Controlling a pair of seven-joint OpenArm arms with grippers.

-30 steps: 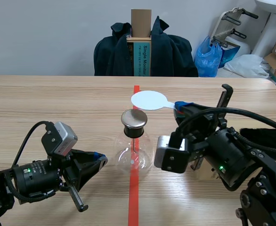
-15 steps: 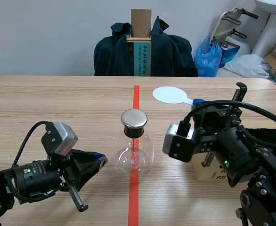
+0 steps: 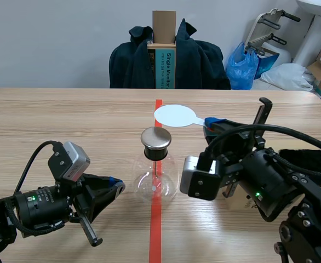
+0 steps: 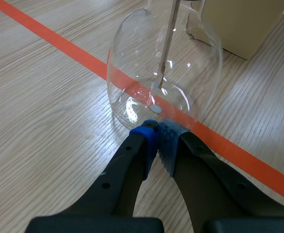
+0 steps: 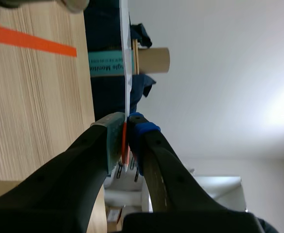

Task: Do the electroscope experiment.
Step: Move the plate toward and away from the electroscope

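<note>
A light wooden desk [image 3: 51, 120] carries a round clear glass electroscope flask [image 3: 156, 181] with a silver metal cap [image 3: 156, 138], standing on the middle red line. The right gripper [image 3: 211, 124] is clamped on the handle of a flat white round paddle [image 3: 174, 115], whose disc hangs just past the cap, on its far side. The left gripper [image 4: 156, 136] is closed on nothing, its tips just beside the flask's near left base. I'd judge the paddle is being presented to the cap. Next it wants bringing nearer over the cap, kept level, without knocking the flask.

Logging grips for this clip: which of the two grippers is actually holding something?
The right gripper: it pinches the white paddle by its handle. The left gripper is shut on nothing, tips at the base of the glass flask.
</note>
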